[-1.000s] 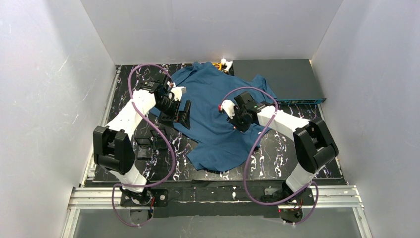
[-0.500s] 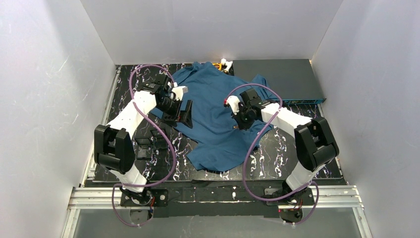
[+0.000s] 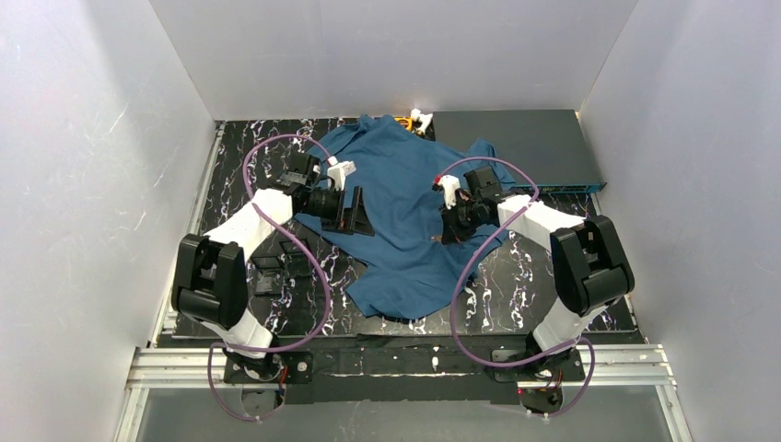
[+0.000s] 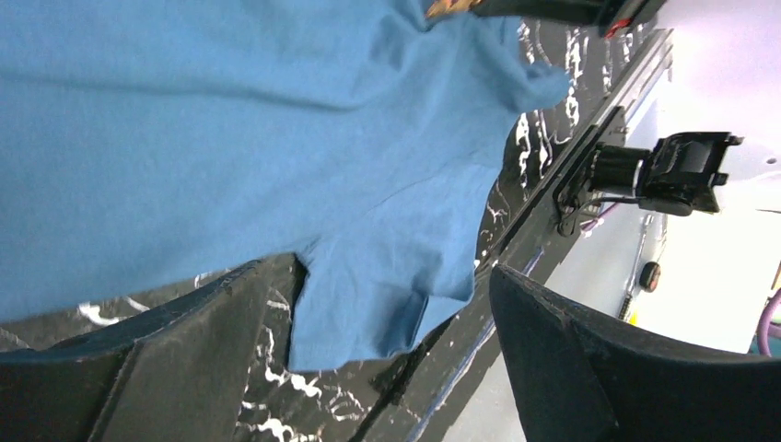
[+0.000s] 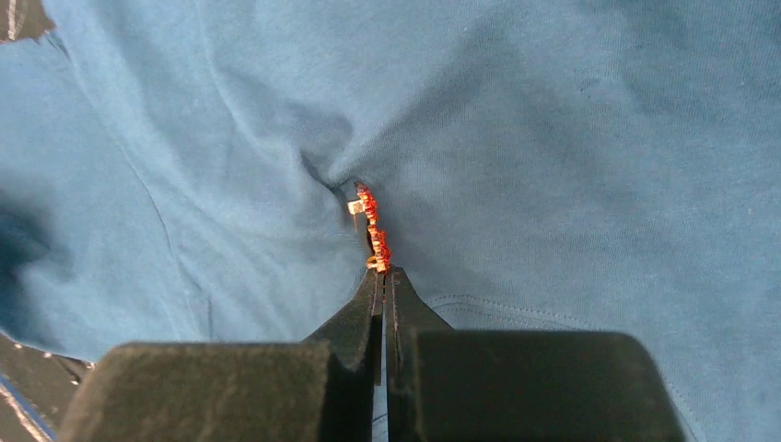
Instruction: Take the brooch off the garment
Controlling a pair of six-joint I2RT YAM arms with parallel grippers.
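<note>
Brooch [image 5: 372, 230]: small red-and-gold piece pinned in the blue shirt [image 3: 405, 184], on the side nearest the right arm; the cloth puckers at its far end.
Right hand [image 5: 384, 276]: fingers pressed together on the brooch's near end.
Long axis: runs almost straight away from the fingertips, leaning slightly left.
Left hand [image 4: 387, 350]: spread wide and holding nothing, over the shirt's left edge on the table [image 3: 230, 175], well apart from the brooch.
Nearer arm: the right.
Coming pull: probably back along that axis; the loose cloth may lift with it.
</note>
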